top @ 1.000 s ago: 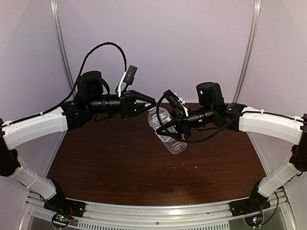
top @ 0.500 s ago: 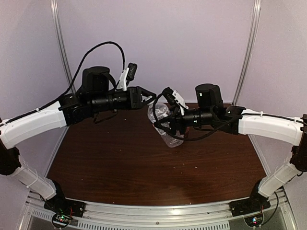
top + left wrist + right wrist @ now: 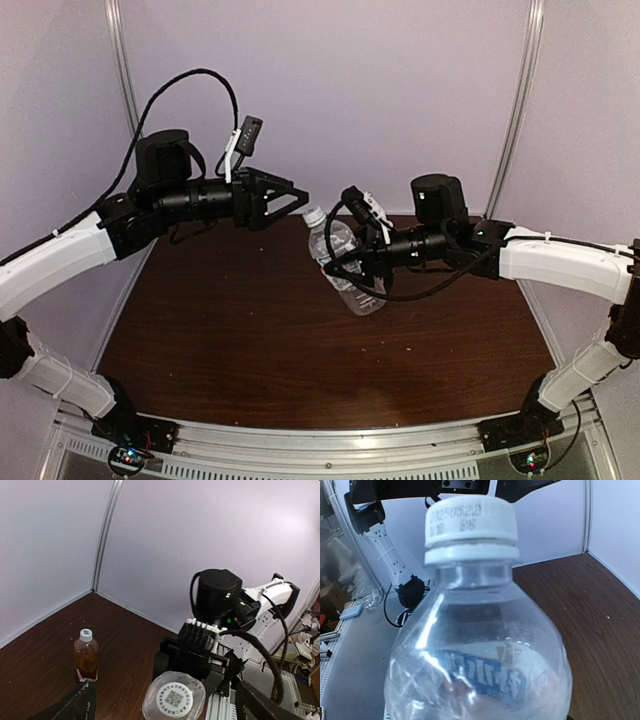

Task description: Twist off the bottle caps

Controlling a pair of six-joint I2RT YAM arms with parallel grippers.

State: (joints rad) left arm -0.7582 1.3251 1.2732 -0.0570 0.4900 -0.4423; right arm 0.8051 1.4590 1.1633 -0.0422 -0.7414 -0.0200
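My right gripper is shut on the body of the clear bottle with the white-blue label, holding it tilted above the table, neck toward the left arm. Its white cap sits on the neck. My left gripper stands open just left of that cap, touching nothing. In the left wrist view the cap lies end-on between the wide-spread fingers. The amber bottle stands upright on the table with its white cap on. The clear bottle fills the right wrist view and hides my right fingers.
The brown table is walled by pale panels at the back and sides. The two arms meet above the table's middle. The amber bottle stands near the far corner in the left wrist view and is not seen from above.
My left gripper was shut at the clear bottle's cap; it has opened wide and drawn back to the left. The cap stays on the bottle. The right gripper keeps its hold.
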